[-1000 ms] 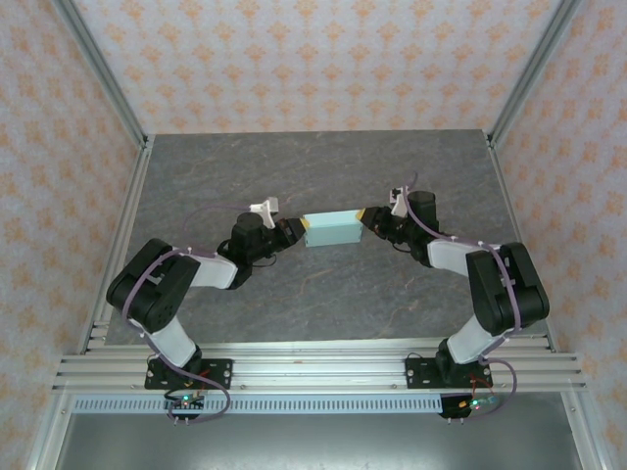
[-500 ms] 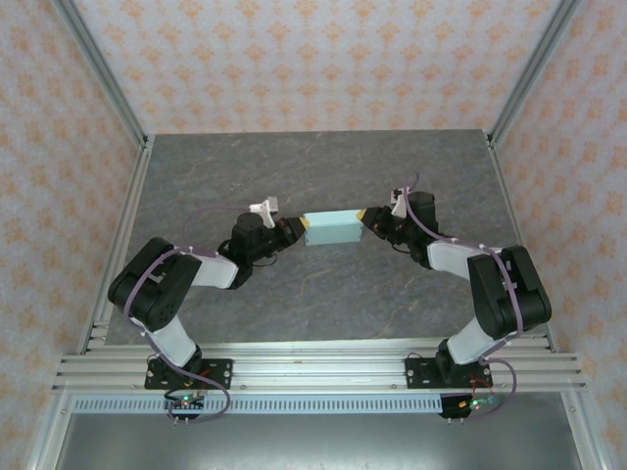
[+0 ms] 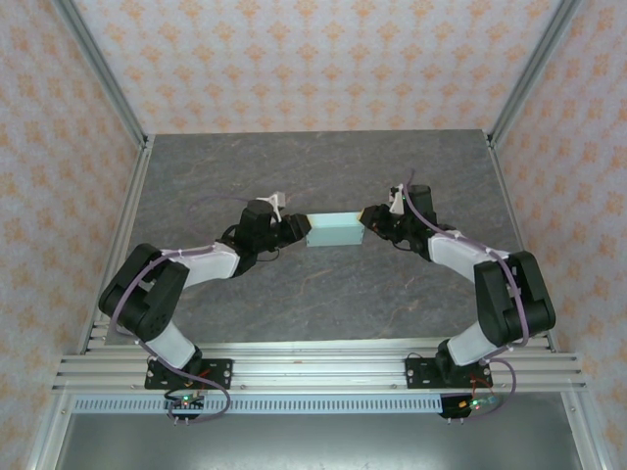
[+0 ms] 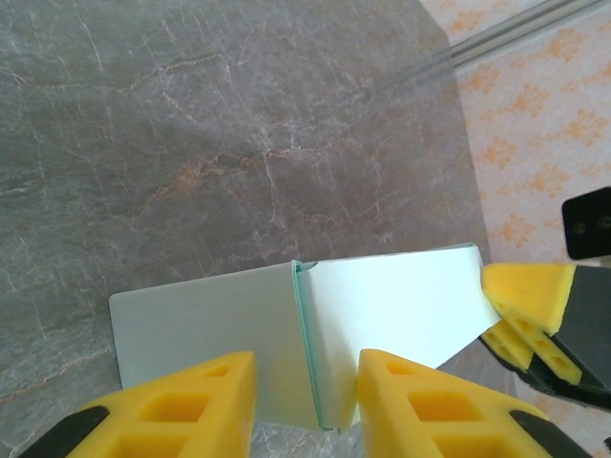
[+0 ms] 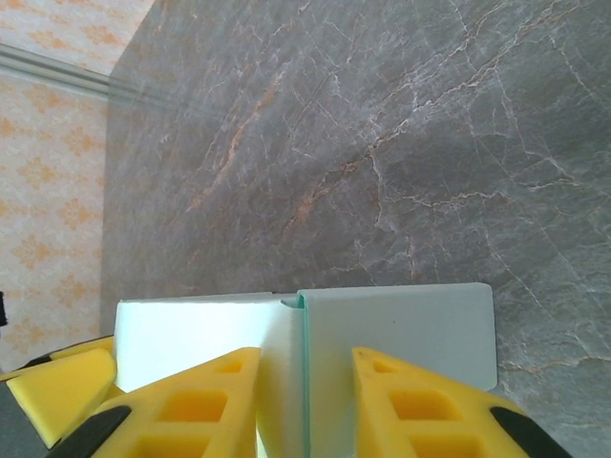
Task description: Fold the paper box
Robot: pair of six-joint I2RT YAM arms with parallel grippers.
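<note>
Patterned orange walls close in a grey marbled table. Your paper box lies near the table's middle, formed into a small mint-green rectangular box and set end to end between the two arms. Your left gripper meets its left end with jaws apart, straddling a raised seam in the card. Your right gripper stands at the other end, its jaws likewise apart over a similar ridge. Neither clamps anything you could call a grip. The risk, as I judge it, is the squeeze: push inward unevenly and the thin card may buckle, or the box may pivot and slip out sideways. A fingertip catching that seam edge could also lift a panel and undo a tucked flap.
</note>
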